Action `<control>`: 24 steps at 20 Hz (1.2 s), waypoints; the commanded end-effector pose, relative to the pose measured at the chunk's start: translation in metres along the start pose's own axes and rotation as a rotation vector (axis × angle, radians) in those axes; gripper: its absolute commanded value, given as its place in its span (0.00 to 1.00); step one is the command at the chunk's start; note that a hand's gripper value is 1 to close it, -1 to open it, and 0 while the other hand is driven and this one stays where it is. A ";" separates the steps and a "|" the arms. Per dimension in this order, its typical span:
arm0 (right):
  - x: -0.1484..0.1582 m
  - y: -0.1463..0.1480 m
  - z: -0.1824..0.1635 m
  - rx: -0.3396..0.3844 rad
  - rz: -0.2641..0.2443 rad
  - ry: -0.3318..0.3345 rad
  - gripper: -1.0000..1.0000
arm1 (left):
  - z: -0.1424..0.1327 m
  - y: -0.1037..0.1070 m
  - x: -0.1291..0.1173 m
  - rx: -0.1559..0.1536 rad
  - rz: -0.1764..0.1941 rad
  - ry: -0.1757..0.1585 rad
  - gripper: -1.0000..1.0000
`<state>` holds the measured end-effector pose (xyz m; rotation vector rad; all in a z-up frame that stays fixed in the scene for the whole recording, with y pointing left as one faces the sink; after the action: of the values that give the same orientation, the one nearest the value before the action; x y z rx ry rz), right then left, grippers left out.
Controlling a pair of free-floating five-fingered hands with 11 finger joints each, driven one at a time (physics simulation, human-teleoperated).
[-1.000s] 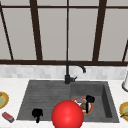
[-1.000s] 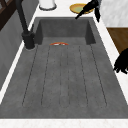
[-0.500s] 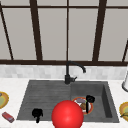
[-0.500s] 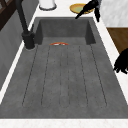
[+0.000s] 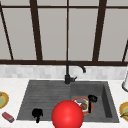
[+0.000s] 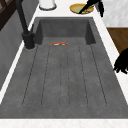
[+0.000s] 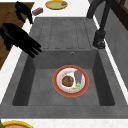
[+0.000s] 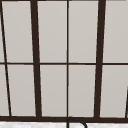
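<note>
Over basin, 3 o'clock: right robot hand [image 5: 92, 98], relaxed and wide, holding nothing, above plate [image 5: 83, 105].
Over drainboard, 7 o'clock: left robot hand [image 5: 37, 113], wide, holding nothing.

Two free-floating hands are seen, with no arms or body attached. The left hand [image 5: 37, 113] and the right hand [image 5: 92, 98] are rendered in uniform matte black, human-like in shape, with slender tapering fingers [image 7: 32, 47]. No cables, screws, markings or seams can be made out on them.
</note>
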<state>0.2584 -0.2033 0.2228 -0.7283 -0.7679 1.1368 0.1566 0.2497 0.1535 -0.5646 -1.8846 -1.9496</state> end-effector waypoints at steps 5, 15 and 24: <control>-0.010 -0.014 0.059 -0.002 0.050 -0.018 0.00 | 0.000 0.000 0.000 0.000 0.000 0.000 0.50; -0.021 -0.018 0.131 0.019 0.035 -0.021 0.00 | 0.000 0.000 0.000 0.000 0.000 0.000 0.50; -0.034 -0.015 0.188 0.035 0.034 -0.024 0.00 | 0.000 0.000 0.000 0.000 0.000 0.000 0.50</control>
<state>0.1176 -0.2161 0.3243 -0.7178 -0.7669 1.1462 0.1566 0.2497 0.1535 -0.5646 -1.8846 -1.9496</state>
